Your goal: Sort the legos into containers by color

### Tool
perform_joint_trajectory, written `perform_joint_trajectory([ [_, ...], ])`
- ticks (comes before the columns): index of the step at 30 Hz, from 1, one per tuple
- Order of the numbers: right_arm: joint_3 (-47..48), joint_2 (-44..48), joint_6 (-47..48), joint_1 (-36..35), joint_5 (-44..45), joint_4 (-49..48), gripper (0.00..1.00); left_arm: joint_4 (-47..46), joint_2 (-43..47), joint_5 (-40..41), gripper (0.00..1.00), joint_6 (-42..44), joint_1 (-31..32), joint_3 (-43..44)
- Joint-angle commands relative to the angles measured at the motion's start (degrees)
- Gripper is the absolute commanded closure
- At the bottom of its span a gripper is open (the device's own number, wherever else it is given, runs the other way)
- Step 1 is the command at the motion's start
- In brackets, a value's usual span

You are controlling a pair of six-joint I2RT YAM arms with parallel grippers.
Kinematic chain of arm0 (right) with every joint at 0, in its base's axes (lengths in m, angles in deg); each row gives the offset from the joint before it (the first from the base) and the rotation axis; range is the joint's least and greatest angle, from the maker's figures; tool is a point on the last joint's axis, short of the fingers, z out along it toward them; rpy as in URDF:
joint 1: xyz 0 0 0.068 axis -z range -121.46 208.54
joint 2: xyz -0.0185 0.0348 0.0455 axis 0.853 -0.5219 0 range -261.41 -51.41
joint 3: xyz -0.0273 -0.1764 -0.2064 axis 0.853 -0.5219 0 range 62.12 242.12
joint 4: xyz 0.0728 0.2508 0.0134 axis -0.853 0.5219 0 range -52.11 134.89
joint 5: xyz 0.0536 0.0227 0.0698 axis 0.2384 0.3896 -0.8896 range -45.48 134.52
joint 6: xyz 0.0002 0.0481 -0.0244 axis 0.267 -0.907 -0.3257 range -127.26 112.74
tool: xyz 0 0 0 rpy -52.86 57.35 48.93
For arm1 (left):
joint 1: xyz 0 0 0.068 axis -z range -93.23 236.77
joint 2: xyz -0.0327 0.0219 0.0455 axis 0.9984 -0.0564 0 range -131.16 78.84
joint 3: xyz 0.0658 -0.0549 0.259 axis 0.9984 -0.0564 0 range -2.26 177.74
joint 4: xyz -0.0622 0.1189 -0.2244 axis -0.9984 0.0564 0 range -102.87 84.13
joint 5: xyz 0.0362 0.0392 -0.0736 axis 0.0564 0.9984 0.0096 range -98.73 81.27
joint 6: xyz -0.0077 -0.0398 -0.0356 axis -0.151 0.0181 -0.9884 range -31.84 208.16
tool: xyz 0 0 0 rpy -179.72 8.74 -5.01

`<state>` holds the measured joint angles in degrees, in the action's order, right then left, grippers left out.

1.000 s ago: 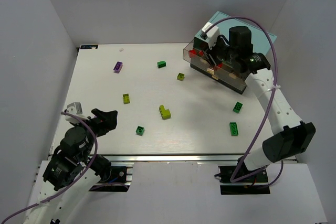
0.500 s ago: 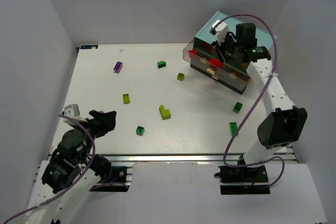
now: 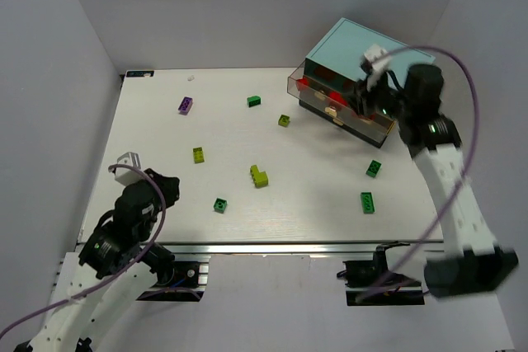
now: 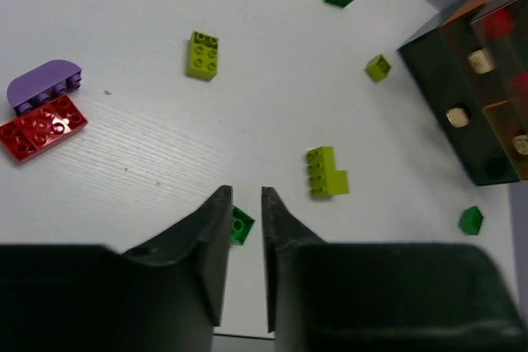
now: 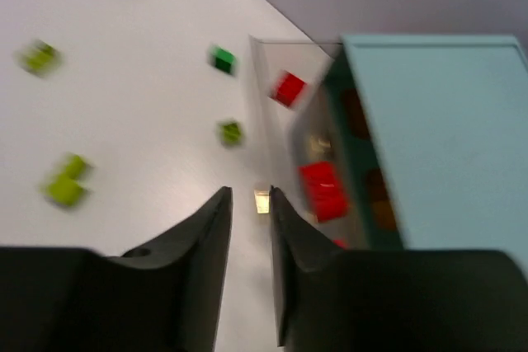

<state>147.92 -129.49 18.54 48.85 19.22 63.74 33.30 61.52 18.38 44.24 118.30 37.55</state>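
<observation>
Lego bricks lie scattered on the white table: a purple one (image 3: 186, 105), dark green ones (image 3: 254, 101) (image 3: 220, 204) (image 3: 374, 168) (image 3: 367, 202) and lime ones (image 3: 198, 155) (image 3: 260, 176) (image 3: 284, 120). The teal cabinet (image 3: 363, 47) of drawers stands at the back right. Its top drawer (image 3: 307, 84) is pulled out and holds red bricks (image 5: 322, 190). My left gripper (image 4: 245, 193) hangs well above the table at the front left, jaws a narrow gap apart and empty, with a green brick (image 4: 241, 225) just past its tips. My right gripper (image 5: 247, 195) hovers before the drawers, narrowly open and empty.
In the left wrist view a purple rounded brick (image 4: 43, 86) and a red plate (image 4: 41, 127) lie side by side at the left. White walls enclose the table on three sides. A tan drawer knob (image 5: 262, 201) shows beyond the right fingertips.
The left jaws have closed from wide open to a narrow gap, and that arm has shifted slightly. The right gripper has shifted slightly to the right, still at the drawer fronts.
</observation>
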Motion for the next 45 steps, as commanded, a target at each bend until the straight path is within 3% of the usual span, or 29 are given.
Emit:
perform_joint_trajectory([
  [1,-17.36,21.35,-19.12,-0.24,-17.82,-15.86,0.73,2.08,-3.41,2.07,0.71,-5.29,0.2,-1.04],
  [2,-23.51,25.48,-25.04,-0.24,-19.94,-29.4,0.67,1.64,-5.07,1.81,0.76,-5.99,0.2,-1.49],
  [3,-34.8,31.18,-30.75,-0.24,-26.75,-36.76,0.59,1.38,-6.48,1.8,0.78,-7.57,0.2,-1.93],
  [5,-40.25,32.47,-42.0,-0.24,-34.17,-47.15,0.35,1.55,-12.17,2.07,0.8,-9.51,-0.32,-1.85],
  [6,-41.93,32.21,-43.89,0.02,-39.25,-49.81,0.31,1.64,-14.47,1.89,0.8,-9.78,-0.85,-1.32],
  [7,-43.68,32.38,-43.99,-0.06,-39.56,-50.45,0.31,1.81,-16.58,2.24,0.79,-10.21,-0.85,-0.62],
  [8,-43.18,32.38,-37.21,-0.15,-38.61,-47.58,0.37,1.38,-18.61,2.59,0.75,-10.48,-0.85,0.78],
  [9,-42.48,32.03,-33.66,-0.67,-35.55,-39.46,0.45,0.68,-22.89,3.12,0.61,-9.79,-1.38,1.49],
  [10,-42.64,31.86,-32.41,-0.85,-34.74,-38.69,0.72,0.67,-24.93,3.73,0.57,-9.26,-1.38,2.45],
  [12,-42.47,31.77,-27.16,-1.47,-33.16,-34.24,0.9,1.46,-31.42,4.96,0.45,-7.94,-2.0,6.39],
  [13,-41.6,31.68,-26.16,-1.9,-32.54,-32.19,0.94,2.07,-33.11,5.75,0.4,-7.41,-3.48,7.64],
  [15,-41.94,31.5,-26.24,-2.87,-33.06,-32.43,0.88,2.78,-35.58,6.11,0.37,-6.27,-4.8,9.75],
  [16,-42.03,31.5,-26.24,-3.22,-32.71,-32.61,0.78,3.13,-36.72,6.11,0.33,-5.74,-5.59,9.93],
  [19,-43.08,31.06,-26.07,-4.28,-30.52,-33.49,0.71,5.06,-37.96,5.94,0.29,-5.04,-9.19,9.06],
  [20,-43.26,30.71,-24.33,-4.54,-29.9,-33.49,0.64,5.33,-38.14,5.41,0.23,-5.21,-11.38,8.53],
  [22,-43.09,29.48,-22.74,-5.24,-28.76,-32.62,0.61,4.46,-38.66,3.57,0.15,-4.51,-13.68,7.22],
  [24,-42.73,28.34,-22.2,-5.77,-28.23,-31.65,0.53,2.79,-40.94,0.67,0.12,-4.07,-17.37,6.95],
  [26,-43.08,28.16,-22.2,-5.69,-27.01,-31.64,0.37,1.64,-45.33,-1.18,0.08,-3.19,-20.7,7.12],
  [28,-43.7,28.51,-22.37,-5.77,-26.21,-32.17,0.28,1.38,-48.23,-0.75,0.07,-1.88,-22.9,7.38],
  [37,-43.44,27.63,-20.97,-5.86,-23.57,-31.74,0.25,-1.79,-56.23,-6.72,0.02,6.91,-33.8,5.63],
  [45,-43.7,27.72,-21.23,-5.95,-22.95,-32.09,0.24,-6.53,-61.24,-10.85,0.02,11.92,-38.38,3.95],
])
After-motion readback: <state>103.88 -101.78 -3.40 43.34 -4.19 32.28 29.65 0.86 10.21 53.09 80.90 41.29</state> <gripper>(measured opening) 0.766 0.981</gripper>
